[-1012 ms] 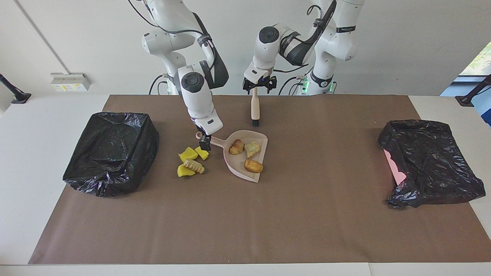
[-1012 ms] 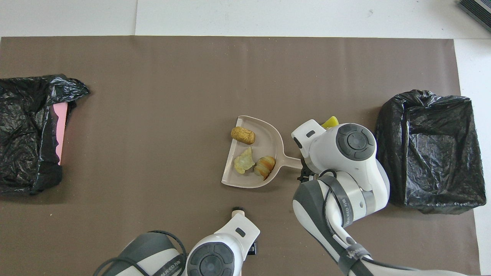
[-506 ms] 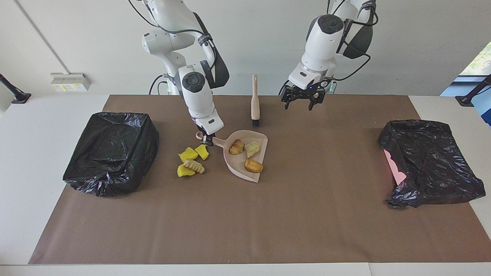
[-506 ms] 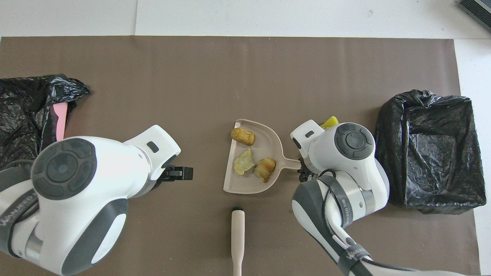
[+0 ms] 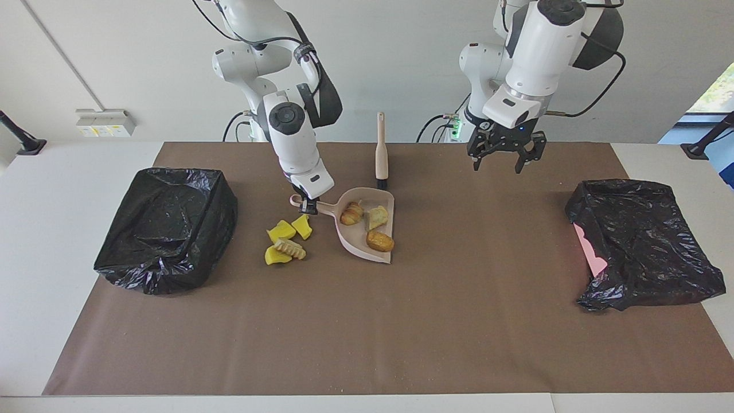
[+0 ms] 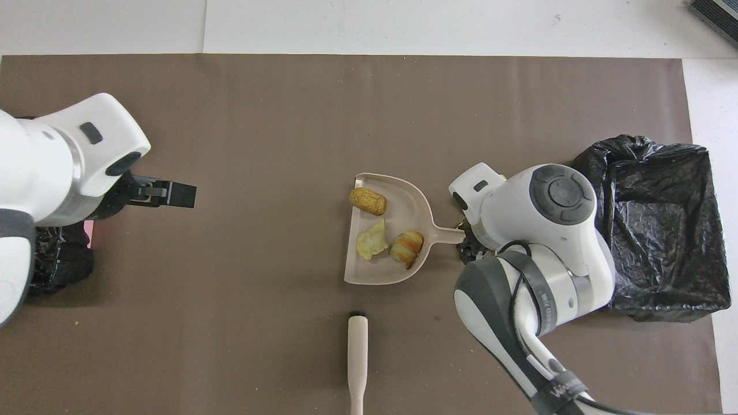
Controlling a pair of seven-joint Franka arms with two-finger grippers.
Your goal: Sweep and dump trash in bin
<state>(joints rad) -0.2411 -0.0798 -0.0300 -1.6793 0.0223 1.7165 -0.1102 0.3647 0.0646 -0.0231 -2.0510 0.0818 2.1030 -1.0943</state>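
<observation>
Closest to the robots, the brush (image 5: 379, 155) now lies on the surface by itself, since the left claw (image 5: 498, 156) let it go and swung off, jaws wide, toward its own end. A bit farther out, the right claw (image 5: 308, 205) has pinched the dustpan (image 5: 356, 240) handle and nudged it, three trash pieces (image 5: 379, 241) aboard. So I reckon dumping's next, though four loose bits (image 5: 285, 241) sit unswept beside it, toward the bin (image 5: 166, 229).
</observation>
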